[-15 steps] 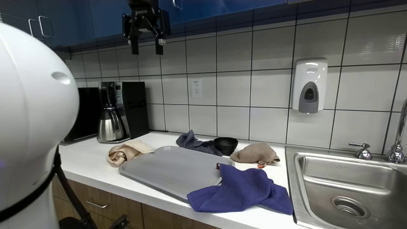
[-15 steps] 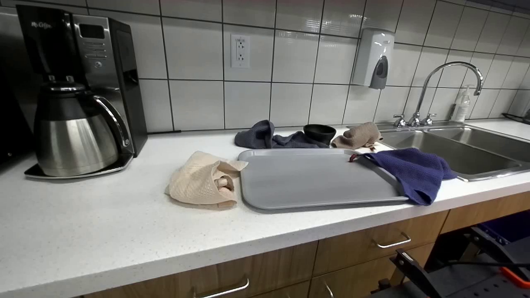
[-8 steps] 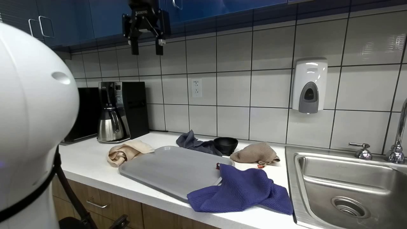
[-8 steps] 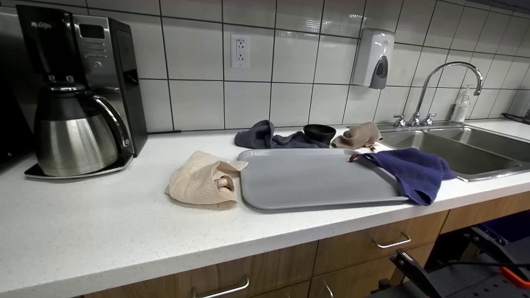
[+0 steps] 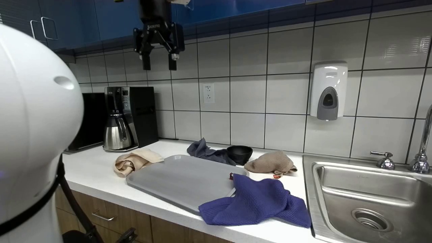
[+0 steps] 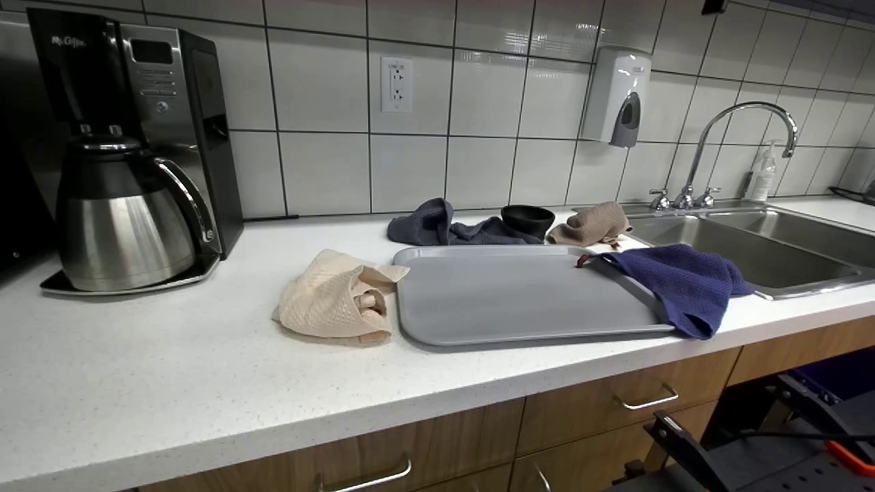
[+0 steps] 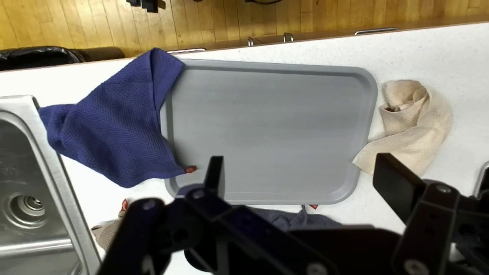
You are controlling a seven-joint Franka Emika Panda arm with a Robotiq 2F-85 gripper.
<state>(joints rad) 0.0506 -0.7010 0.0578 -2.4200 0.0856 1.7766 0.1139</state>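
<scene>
Tiled kitchen wall at the far side, white tabletop before it, grey tray laid lengthwise.

Lies flat near the tabletop's front edge, long axis left to right, slightly askew, right end closer to that edge; short ends toward the coffee maker at left and the steel sink at right. Tucked under a purple cloth at the right end; lapped on the left rim by one corner of a bunched cream cloth. Just past its far side, a dark grey cloth with a black bowl beside it, then a brown cloth toward the sink. High above the tray, empty jaws, spread wide, fingers downward. On the wall, an outlet and soap dispenser; over these, blue cabinets; below, wooden drawers.
</scene>
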